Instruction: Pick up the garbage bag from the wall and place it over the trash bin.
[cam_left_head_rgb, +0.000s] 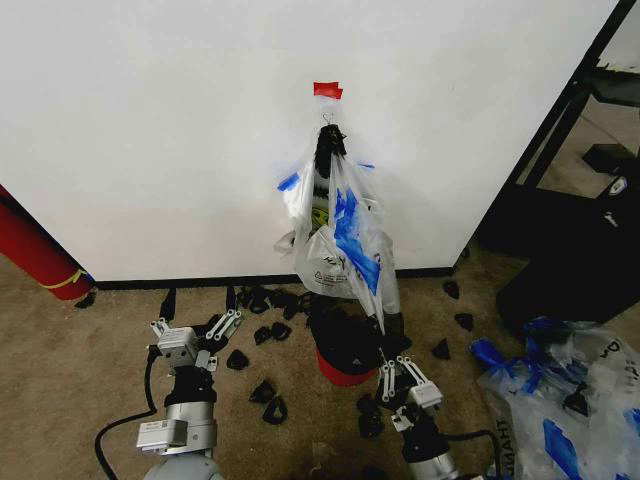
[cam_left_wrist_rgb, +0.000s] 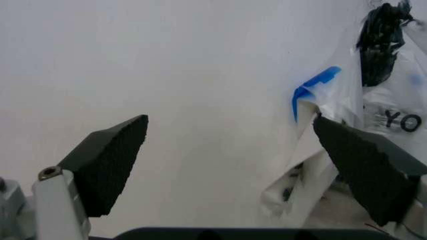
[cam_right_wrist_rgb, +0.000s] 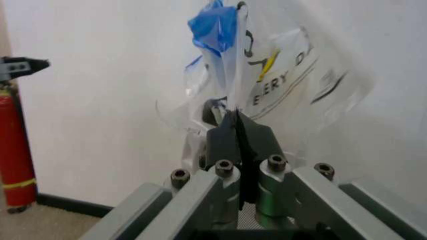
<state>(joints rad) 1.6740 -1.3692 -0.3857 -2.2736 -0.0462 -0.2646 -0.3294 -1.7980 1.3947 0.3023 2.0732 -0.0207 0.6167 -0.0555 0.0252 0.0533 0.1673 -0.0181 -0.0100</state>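
Bare wall (cam_left_head_rgb: 150, 130) left of the garbage bag (cam_left_head_rgb: 340, 235) gives open approach. Below it the trash bin (cam_left_head_rgb: 345, 350) and black scraps (cam_left_head_rgb: 268, 395) crowd the carpet. Dark furniture (cam_left_head_rgb: 575, 230) and heaped bags (cam_left_head_rgb: 565, 400) block the right

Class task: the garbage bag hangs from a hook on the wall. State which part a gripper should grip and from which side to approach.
Grip the garbage bag at its bunched dark handles just under the hook, probably coming straight from the front: the plastic there gathers into one narrow neck, while the body below is loose and billowy.
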